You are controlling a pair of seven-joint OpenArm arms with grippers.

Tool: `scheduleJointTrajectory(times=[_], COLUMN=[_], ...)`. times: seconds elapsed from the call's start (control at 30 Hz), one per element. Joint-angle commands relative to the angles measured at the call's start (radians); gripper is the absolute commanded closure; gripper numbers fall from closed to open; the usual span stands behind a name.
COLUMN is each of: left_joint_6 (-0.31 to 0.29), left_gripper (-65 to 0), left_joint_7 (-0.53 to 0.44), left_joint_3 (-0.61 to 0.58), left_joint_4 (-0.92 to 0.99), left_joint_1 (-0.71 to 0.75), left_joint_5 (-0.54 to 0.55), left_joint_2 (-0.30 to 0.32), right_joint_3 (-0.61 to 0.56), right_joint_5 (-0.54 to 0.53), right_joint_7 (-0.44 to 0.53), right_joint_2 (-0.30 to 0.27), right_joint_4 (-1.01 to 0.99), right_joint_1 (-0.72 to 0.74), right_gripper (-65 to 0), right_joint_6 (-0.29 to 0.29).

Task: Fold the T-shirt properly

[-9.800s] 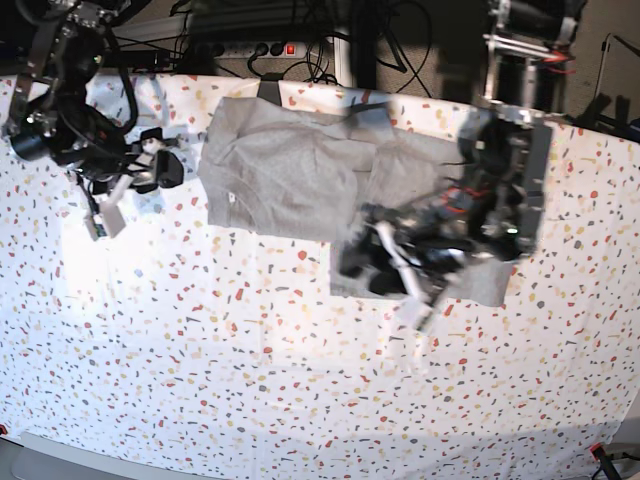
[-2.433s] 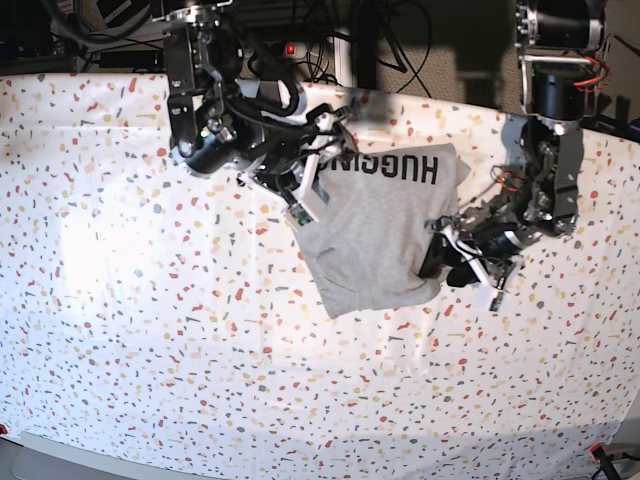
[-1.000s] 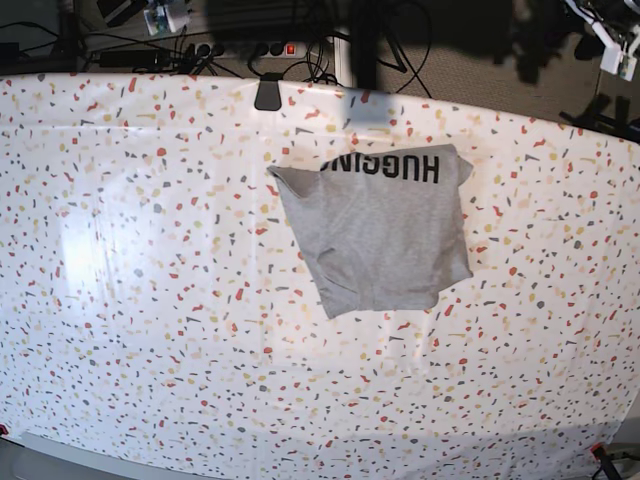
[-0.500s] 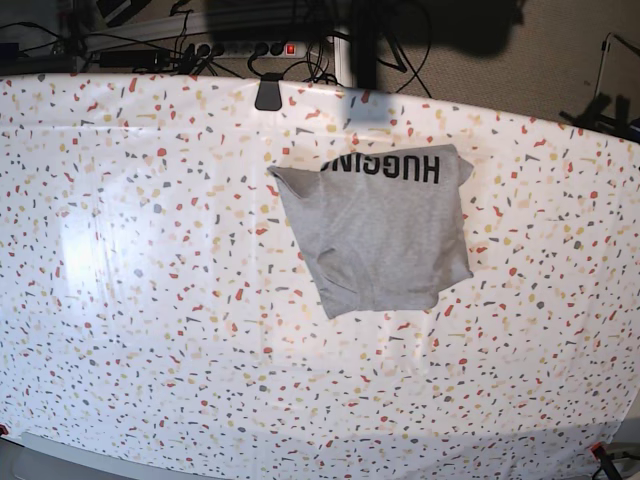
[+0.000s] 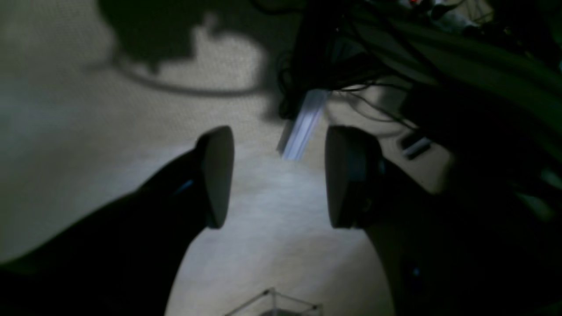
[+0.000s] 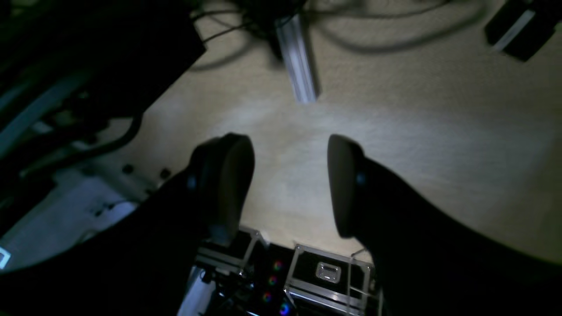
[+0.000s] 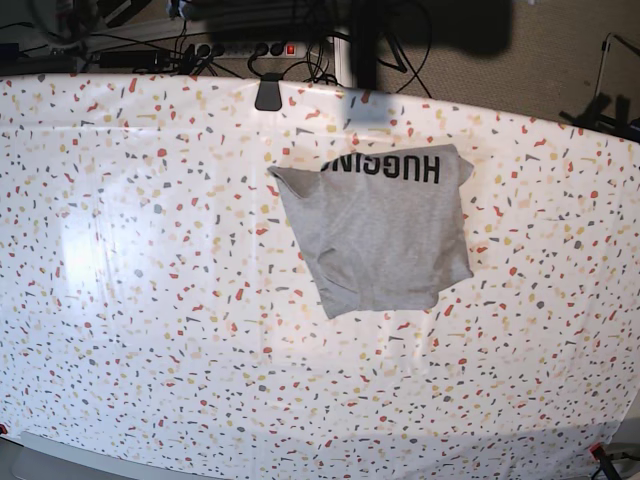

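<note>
On table: one folded T-shirt

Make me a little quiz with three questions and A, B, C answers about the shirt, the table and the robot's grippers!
1. Where does the T-shirt lie?
A. On the speckled table, towards its far edge
B. On the floor
C. In a gripper

2. What colour are the letters on the T-shirt?
A. Red
B. Black
C. Blue

3. How is the left gripper?
A. Shut on the T-shirt
B. Shut on nothing
C. Open and empty

Answers:
1 A, the base view shows the folded T-shirt flat on the table, nearer its far edge.
2 B, the block letters along its top edge are black.
3 C, its wrist view shows a wide gap between the fingers, with only floor behind.
</note>
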State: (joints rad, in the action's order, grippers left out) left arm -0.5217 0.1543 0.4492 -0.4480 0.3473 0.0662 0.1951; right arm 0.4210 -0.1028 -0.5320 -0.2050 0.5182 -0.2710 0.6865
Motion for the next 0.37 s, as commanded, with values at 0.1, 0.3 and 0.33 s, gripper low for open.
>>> scheduleJointTrajectory(times=[0.1, 0.3, 0.33], left_joint_6=[0.010, 0.050, 0.050], left_gripper=[-32.0, -32.0, -32.0], left_joint_7=[-0.017, -0.021, -0.022], left_joint_3=[0.001, 0.001, 0.001], left_joint_4=[0.035, 0.036, 0.036], left_joint_1=[-0.032, -0.071, -0.074], left_joint_5=[-0.014, -0.053, -0.068], left_joint_2=[-0.043, -0.076, -0.077], right_joint_3=[0.002, 0.002, 0.002], right_joint_5=[-0.002, -0.002, -0.002], right_joint_7=[-0.009, 0.033, 0.033], right_joint_2=[-0.002, -0.003, -0.003], right_joint_4=[-0.045, -0.047, -0.047], right_joint_1=[0.043, 0.044, 0.044], right_gripper=[-29.7, -29.7, -29.7], right_joint_6=[0.012, -0.005, -0.008])
